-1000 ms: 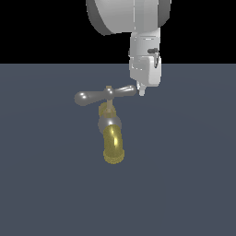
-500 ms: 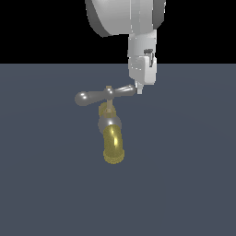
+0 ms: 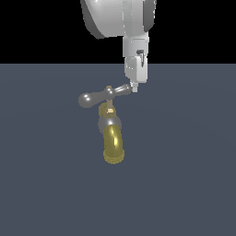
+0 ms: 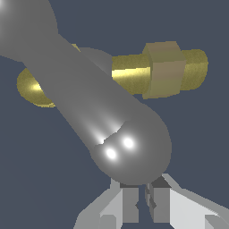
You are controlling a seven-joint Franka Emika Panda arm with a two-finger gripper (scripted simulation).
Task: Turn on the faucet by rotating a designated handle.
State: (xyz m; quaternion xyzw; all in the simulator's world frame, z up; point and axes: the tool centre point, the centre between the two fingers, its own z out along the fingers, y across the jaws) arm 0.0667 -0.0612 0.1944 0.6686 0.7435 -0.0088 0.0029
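Nearest the exterior camera, the faucet (image 3: pixel 112 138) pointed its brass-yellow spout (image 3: pixel 113 148) forward across the flat grey surface (image 3: pixel 184 175). Behind and above the spout lay the handle (image 3: pixel 104 96), a silver-grey crossbar (tilted slightly, its far end higher). At that far rounded end (image 4: pixel 134 152) the gripper (image 3: pixel 135 87) hung from above, its fingers (image 4: pixel 129 203) pressed nearly together with only a thin slit between them, their tips against the bulb, gripping nothing.
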